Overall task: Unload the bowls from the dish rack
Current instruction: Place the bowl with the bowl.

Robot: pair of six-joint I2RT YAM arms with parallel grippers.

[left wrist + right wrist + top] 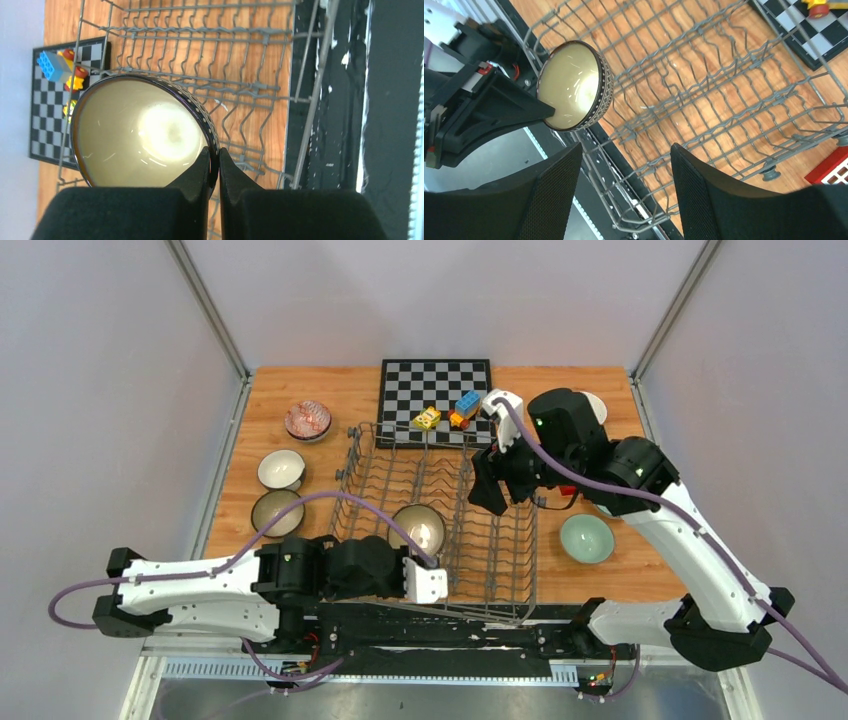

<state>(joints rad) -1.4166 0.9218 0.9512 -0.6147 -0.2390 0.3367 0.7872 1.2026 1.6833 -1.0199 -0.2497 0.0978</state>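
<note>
Bowl (140, 132) rim in left tool (215, 154)

Dish rack (500, 540) mid-table, chessboard (420, 390) behind, three bowls (281, 469) left (fourth bowl (586, 538) right), fifth bowl (418, 527) above it

Overhead camera looks down; both close wrist cameras share the dish rack (500, 550).

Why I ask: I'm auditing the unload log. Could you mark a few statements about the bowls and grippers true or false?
1. The left gripper is shut on the dark-patterned bowl at its rim. True.
2. The right gripper holds a bowl. False: it is open and empty, above the dish rack.
3. The pale mint bowl sits inside the rack. False: it rests on the table, right of the rack.
4. Toy blocks lie on the chessboard. True.
</note>
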